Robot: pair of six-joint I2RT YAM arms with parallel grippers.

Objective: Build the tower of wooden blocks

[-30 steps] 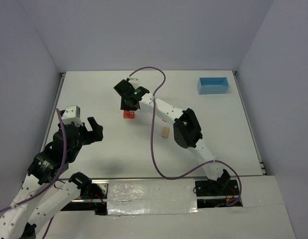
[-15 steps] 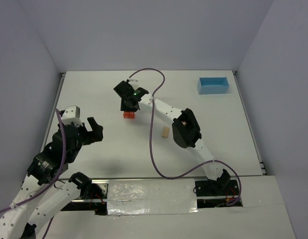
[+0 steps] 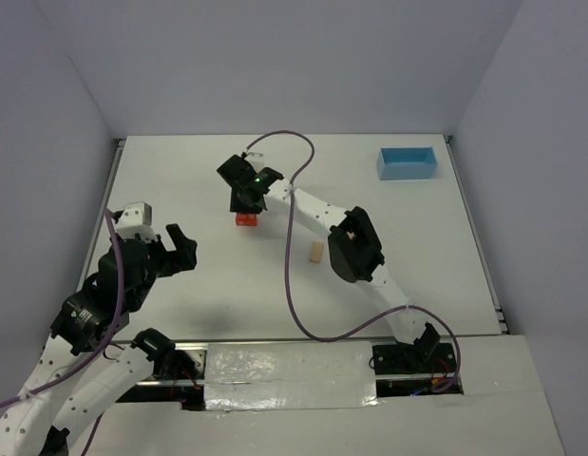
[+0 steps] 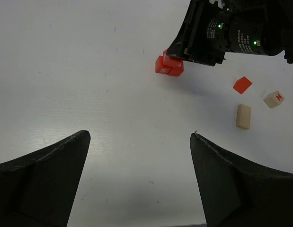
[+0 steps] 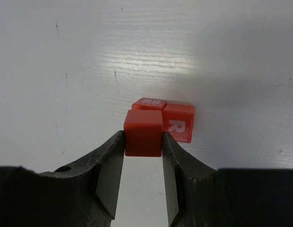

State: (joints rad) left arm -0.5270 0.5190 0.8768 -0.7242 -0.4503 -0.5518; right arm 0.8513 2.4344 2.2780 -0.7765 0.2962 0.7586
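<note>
My right gripper (image 5: 143, 138) is shut on a red-orange cube (image 5: 143, 133), holding it just above and in front of two red-orange cubes side by side on the table, one marked R (image 5: 178, 123) and one behind the held cube (image 5: 148, 103). From above, the right gripper (image 3: 244, 201) sits over this small stack (image 3: 246, 219) at the table's middle left. The left wrist view shows the pair (image 4: 169, 67) under the right gripper (image 4: 203, 33). My left gripper (image 4: 139, 137) is open and empty, hovering over bare table, and shows near the left edge in the top view (image 3: 177, 249).
Loose pieces lie right of the stack: a flat red block (image 4: 242, 85), a tan cube with a red letter (image 4: 273, 99) and a long tan block (image 4: 244, 116), the last also in the top view (image 3: 315, 252). A light blue tray (image 3: 407, 162) stands at the far right. A purple cable loops over the right arm.
</note>
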